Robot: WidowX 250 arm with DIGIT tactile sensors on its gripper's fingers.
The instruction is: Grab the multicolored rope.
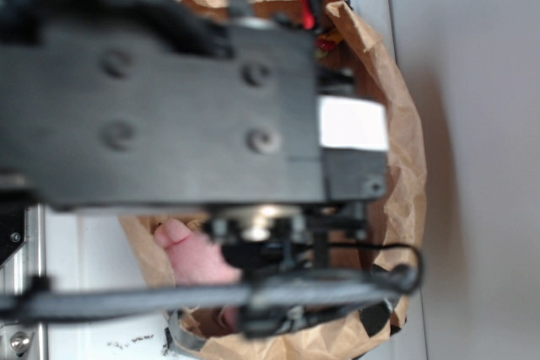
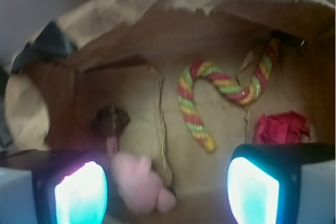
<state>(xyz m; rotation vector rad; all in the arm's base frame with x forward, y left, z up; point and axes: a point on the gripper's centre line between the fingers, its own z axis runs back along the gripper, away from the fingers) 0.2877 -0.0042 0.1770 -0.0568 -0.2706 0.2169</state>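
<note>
Rope (image 2: pixel 210 98) in red, yellow and green lies on the floor of a brown paper bag (image 2: pixel 173 9), beyond the gripper (image 2: pixel 167 190) and slightly toward its right finger (image 2: pixel 252 192). One end points back at the gripper; its length runs away, hooks over, and snakes right to the bag wall. The gripper is spread wide, holding nothing. A pink plush toy (image 2: pixel 139 182) sits by the left finger (image 2: pixel 81 195), a red fabric flower (image 2: pixel 281 127) just past the right.
</note>
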